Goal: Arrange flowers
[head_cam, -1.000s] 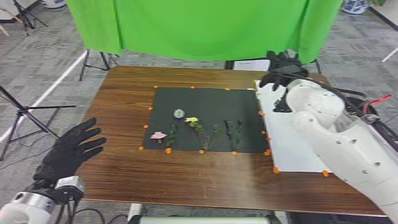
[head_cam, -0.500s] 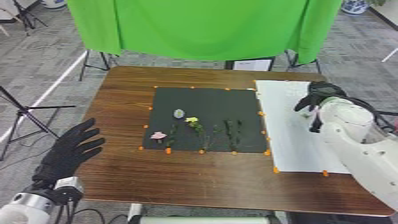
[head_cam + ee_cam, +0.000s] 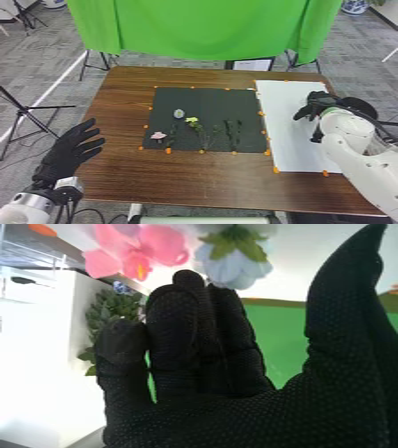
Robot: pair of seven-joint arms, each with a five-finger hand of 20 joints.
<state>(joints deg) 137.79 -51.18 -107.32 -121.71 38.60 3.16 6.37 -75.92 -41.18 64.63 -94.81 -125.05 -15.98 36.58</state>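
Right hand (image 3: 318, 104) has come nearer from the far end, now over the white sheet (image 3: 286, 145) on the right, looking open with fingers loosely extended and thumb apart; left hand (image 3: 64, 156) is open at near left. Pink bloom (image 3: 160, 246) with a yellow centre and pale blue bloom (image 3: 233, 264) are near the right one's fingertips, while little pink (image 3: 158, 135) and yellow flowers (image 3: 192, 120) lie on the black mat (image 3: 213, 100).
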